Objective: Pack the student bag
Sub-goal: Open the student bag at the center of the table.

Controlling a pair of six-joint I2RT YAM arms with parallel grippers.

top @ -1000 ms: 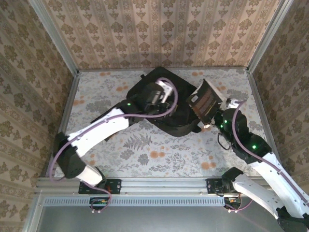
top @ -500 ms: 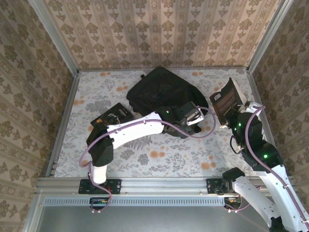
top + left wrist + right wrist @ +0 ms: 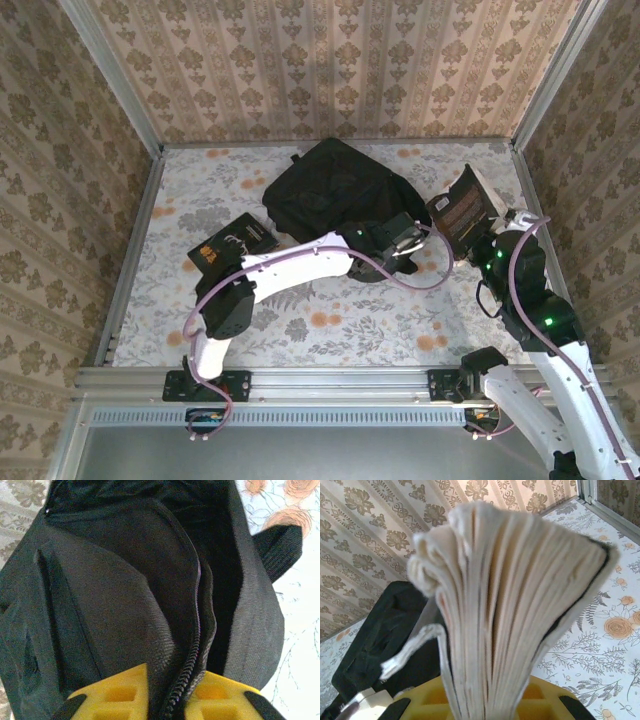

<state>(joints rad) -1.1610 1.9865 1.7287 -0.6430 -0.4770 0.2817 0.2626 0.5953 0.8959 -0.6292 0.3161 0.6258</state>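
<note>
The student bag [image 3: 330, 190], a soft black backpack, lies at the back middle of the table. In the left wrist view its zippered opening [image 3: 197, 605] gapes a little. My left gripper [image 3: 404, 242] is at the bag's near right edge, shut on the zipper edge [image 3: 187, 680], which runs between the yellow fingers [image 3: 117, 695]. To the right of the bag my right gripper [image 3: 479, 245] is shut on a dark-covered book [image 3: 461, 208] held upright in the air. Its pages [image 3: 510, 605] fan out above the yellow fingers [image 3: 545, 700].
A second black book [image 3: 232, 243] lies flat on the floral tablecloth [image 3: 330, 330], left of the bag and under my left arm. Patterned walls close in the table at the back and both sides. The bag [image 3: 380, 640] shows to the left behind the held book.
My left arm has swung from the bag's top to its near right edge, and the gripper has shut on the zipper edge. My right gripper has carried the book right, then slightly back toward the bag.
</note>
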